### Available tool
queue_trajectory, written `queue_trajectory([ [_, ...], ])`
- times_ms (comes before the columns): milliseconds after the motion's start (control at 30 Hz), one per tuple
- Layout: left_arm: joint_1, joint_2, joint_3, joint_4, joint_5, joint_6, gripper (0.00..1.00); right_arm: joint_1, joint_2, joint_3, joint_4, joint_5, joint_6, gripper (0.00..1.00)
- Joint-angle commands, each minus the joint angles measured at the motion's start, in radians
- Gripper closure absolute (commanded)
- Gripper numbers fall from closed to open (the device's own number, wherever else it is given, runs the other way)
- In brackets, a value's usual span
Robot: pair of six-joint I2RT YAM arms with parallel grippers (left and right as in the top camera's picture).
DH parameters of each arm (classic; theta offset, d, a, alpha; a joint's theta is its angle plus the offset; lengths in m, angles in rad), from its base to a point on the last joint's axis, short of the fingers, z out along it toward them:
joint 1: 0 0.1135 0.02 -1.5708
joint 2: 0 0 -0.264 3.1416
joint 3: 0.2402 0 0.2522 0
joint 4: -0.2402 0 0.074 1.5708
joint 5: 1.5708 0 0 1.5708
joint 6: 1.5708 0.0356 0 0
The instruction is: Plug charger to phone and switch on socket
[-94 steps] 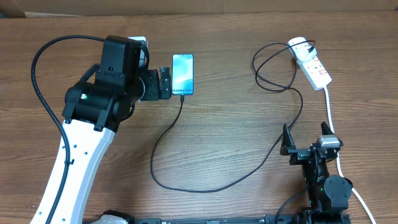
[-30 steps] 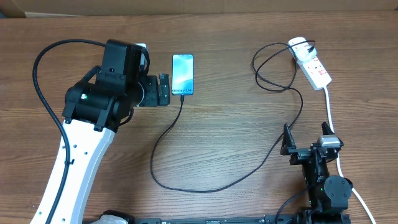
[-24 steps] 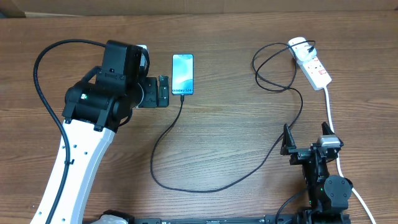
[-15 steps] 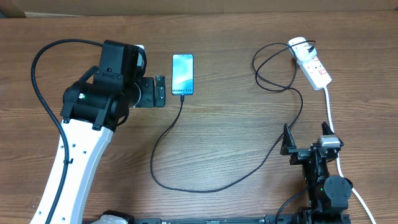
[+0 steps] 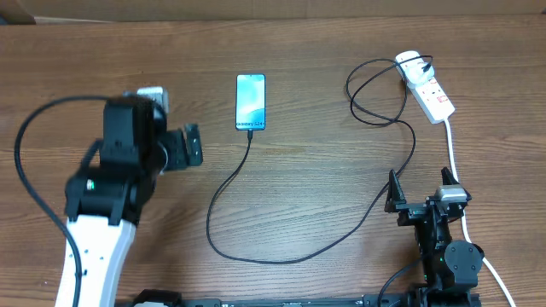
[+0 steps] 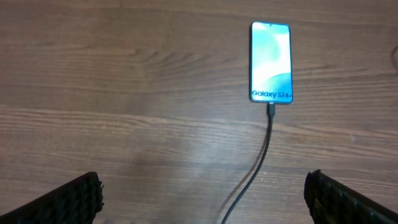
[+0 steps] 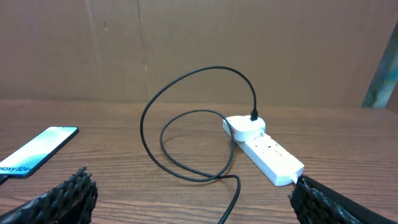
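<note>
The phone (image 5: pixel 251 101) lies flat at the back middle of the table with its screen lit. It also shows in the left wrist view (image 6: pixel 270 61) and in the right wrist view (image 7: pixel 36 150). The charger cable (image 5: pixel 256 256) has its tip in the phone's near end (image 6: pixel 271 109). It loops across the table to a white plug (image 7: pixel 254 115) at the rounded end of the white socket strip (image 5: pixel 429 89). My left gripper (image 5: pixel 194 146) is open and empty, left of the phone and apart from it. My right gripper (image 5: pixel 420 203) is open and empty, near the front right.
The strip's thick white cord (image 5: pixel 458 183) runs toward the front past my right arm. The black cable makes loose loops (image 7: pixel 186 130) just left of the strip. A brown cardboard wall (image 7: pixel 186 43) stands behind the table.
My left arm has drawn back to the left and toward the front, away from the phone. The cable tip stays in the phone. The right arm has not moved.
</note>
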Motion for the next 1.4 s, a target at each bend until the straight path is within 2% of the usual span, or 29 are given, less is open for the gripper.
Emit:
queue_trajectory([
  [0, 0.006, -0.101, -0.127, 0.076, 0.027, 0.053, 0.01, 0.006, -0.011, -0.011, 0.007, 0.001, 0.003, 0.00],
  [200, 0.006, -0.259, -0.359, 0.275, 0.027, 0.079, 0.00, 0.006, -0.011, -0.011, 0.007, 0.001, 0.003, 0.00],
  [467, 0.006, -0.453, -0.577, 0.446, 0.038, 0.090, 0.01, 0.006, -0.011, -0.011, 0.007, 0.001, 0.003, 0.00],
  [867, 0.006, -0.735, -0.725, 0.486, 0.038, 0.090, 0.00, 0.006, -0.011, -0.011, 0.007, 0.001, 0.003, 0.00],
  [1133, 0.006, -0.838, -0.848, 0.628, 0.045, 0.090, 0.00, 0.006, -0.011, -0.011, 0.007, 0.001, 0.003, 0.00],
  [1367, 0.019, -0.927, -0.921, 0.680, 0.064, 0.090, 0.01, 0.006, -0.011, -0.011, 0.007, 0.001, 0.003, 0.00],
])
